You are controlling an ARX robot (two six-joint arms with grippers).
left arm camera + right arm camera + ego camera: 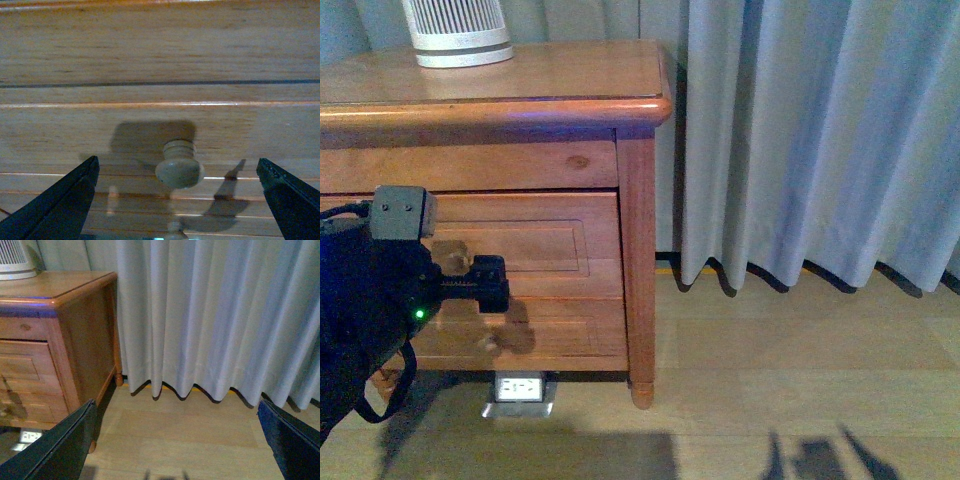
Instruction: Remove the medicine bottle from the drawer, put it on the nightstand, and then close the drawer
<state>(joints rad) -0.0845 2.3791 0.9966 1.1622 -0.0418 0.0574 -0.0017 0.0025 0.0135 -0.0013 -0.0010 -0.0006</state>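
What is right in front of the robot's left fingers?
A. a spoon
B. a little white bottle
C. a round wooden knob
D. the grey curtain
C: in the left wrist view the round wooden knob sticks out of the drawer front, framed by the two spread left fingers, which do not touch it.

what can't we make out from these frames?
Medicine bottle: in no view; the drawer is shut, its inside hidden.
Whether the left gripper touches the knob: front view blocked by the arm; wrist view gives no depth.
Slatted device: top cut by the front view's edge.
Right gripper: outside the front view.
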